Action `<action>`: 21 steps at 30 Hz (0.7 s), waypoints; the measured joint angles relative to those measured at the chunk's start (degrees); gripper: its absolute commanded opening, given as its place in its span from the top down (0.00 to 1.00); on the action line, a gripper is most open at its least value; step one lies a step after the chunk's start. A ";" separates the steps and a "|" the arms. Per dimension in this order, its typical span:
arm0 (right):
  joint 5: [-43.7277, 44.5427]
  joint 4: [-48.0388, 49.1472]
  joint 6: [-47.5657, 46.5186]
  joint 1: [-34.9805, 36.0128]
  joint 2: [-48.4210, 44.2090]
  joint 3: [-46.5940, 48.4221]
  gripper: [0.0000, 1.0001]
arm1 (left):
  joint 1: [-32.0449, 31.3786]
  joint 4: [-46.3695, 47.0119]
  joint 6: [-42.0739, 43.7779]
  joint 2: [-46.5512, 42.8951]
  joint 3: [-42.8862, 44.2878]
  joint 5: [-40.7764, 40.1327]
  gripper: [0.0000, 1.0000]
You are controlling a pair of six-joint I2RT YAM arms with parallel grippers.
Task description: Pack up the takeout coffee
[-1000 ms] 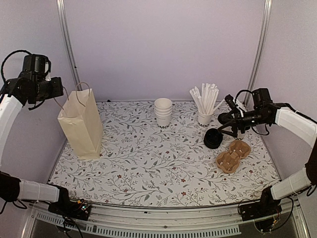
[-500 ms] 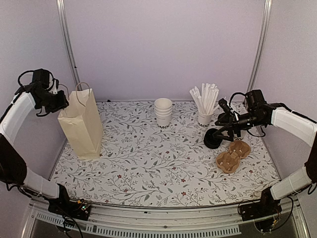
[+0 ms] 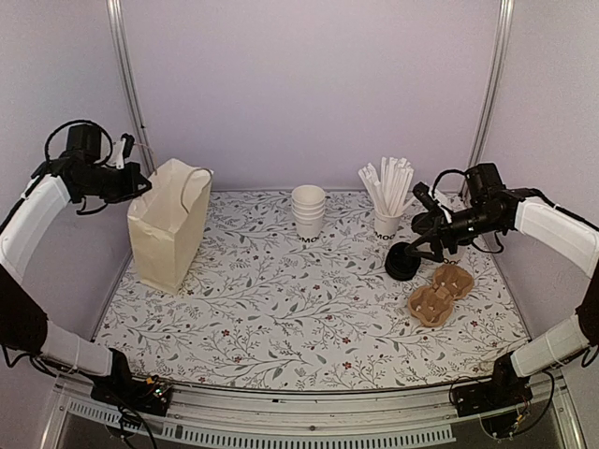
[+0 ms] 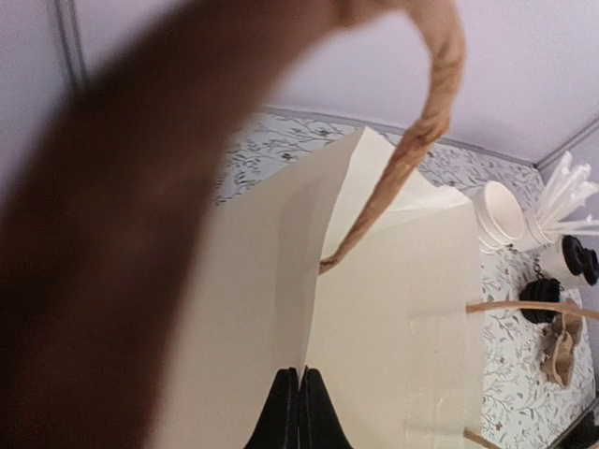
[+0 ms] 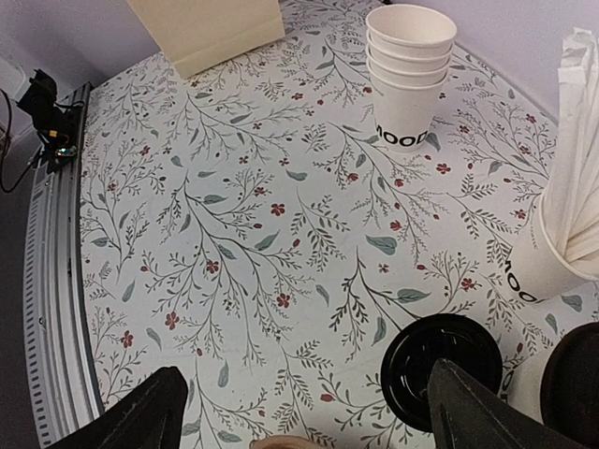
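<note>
Status, my judgement: nothing packed yet. One cup is lidded; loading and bagging remain.

Left: my left gripper is raised at the back-left, jaws fully shut at the top rim of the paper bag, with a handle looped past the wrist. I cannot tell whether paper is pinched. The bag stands leaning.

Centre: MOO cups sit nested in one stack near the back wall, unlidded.

Right: black lids lie beside the straw cup; the pulp carrier holds nothing. My right gripper hovers over the lids, jaws wide, empty.
</note>
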 measured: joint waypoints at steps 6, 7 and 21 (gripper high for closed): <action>7.93 -3.76 -0.87 0.00 -0.28 2.91 0.05 | -10.16 -0.48 2.78 -2.08 0.81 7.41 1.00; 9.09 -4.39 -0.96 0.00 -0.31 3.13 0.02 | -11.58 -0.72 3.28 -2.25 0.81 8.96 1.00; 20.17 -13.00 -5.53 -0.59 -0.55 3.45 0.07 | -33.07 -4.61 11.54 3.85 4.33 23.98 1.00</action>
